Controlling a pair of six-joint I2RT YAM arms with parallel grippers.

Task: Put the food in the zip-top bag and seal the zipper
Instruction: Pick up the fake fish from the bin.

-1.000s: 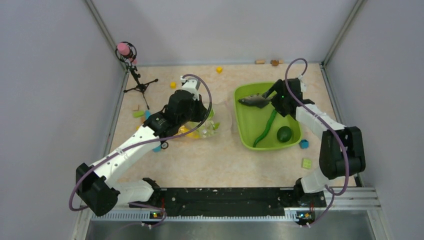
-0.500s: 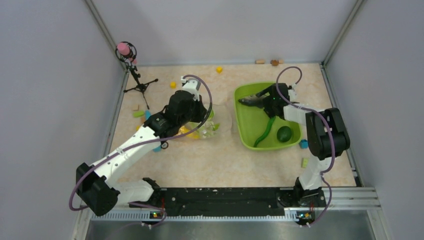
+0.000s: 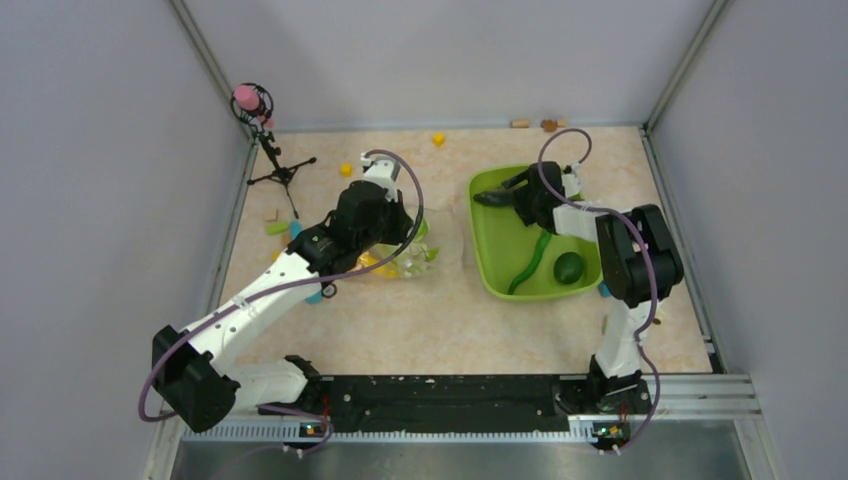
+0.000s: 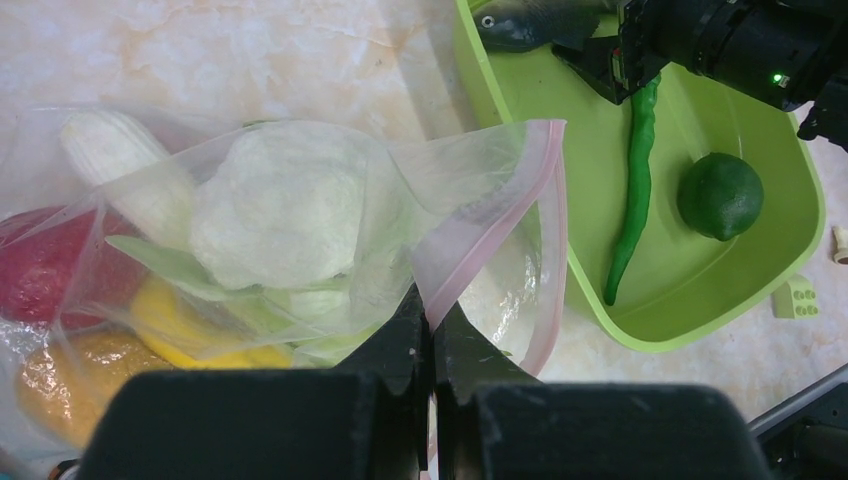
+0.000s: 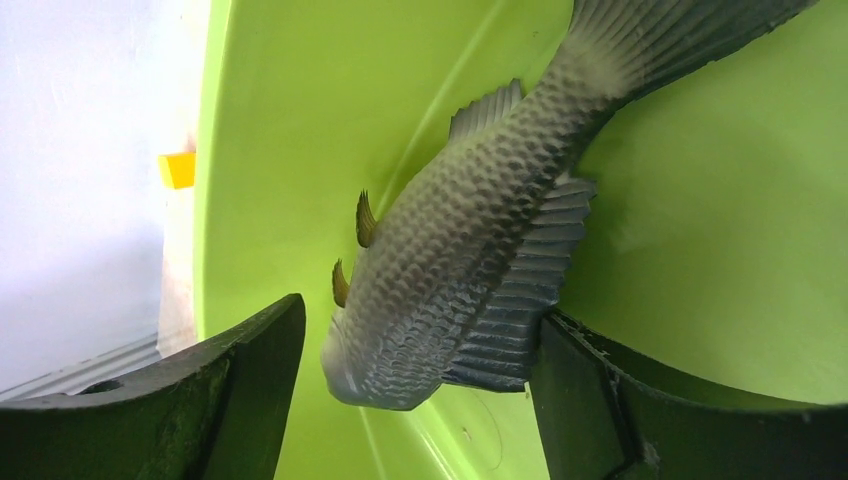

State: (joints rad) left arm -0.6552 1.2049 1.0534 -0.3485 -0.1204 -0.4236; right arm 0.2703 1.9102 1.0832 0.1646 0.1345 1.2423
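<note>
My left gripper (image 4: 432, 338) pinched shut on the pink zipper (image 4: 546, 220) at the zip-top bag (image 4: 330, 150) mouth, cauliflower (image 4: 280, 205) inside, my right gripper (image 5: 420, 322) spread wide either side of the toy fish (image 5: 470, 230) by the lime-green tray (image 5: 290, 120) far-left rim, green chili (image 4: 637, 180) and lime (image 4: 720, 195) nearer, bare marbled table (image 3: 440, 300) between, grey walls (image 3: 440, 60) around.

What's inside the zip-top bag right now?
White cauliflower, a red piece, a yellow piece, an orange piece, a green leaf. The left hand hides whatever lies beneath it.

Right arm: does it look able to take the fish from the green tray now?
Probably yes. The right gripper has its jaws open on either side of the fish, which lies in the green tray, with its body between them.
</note>
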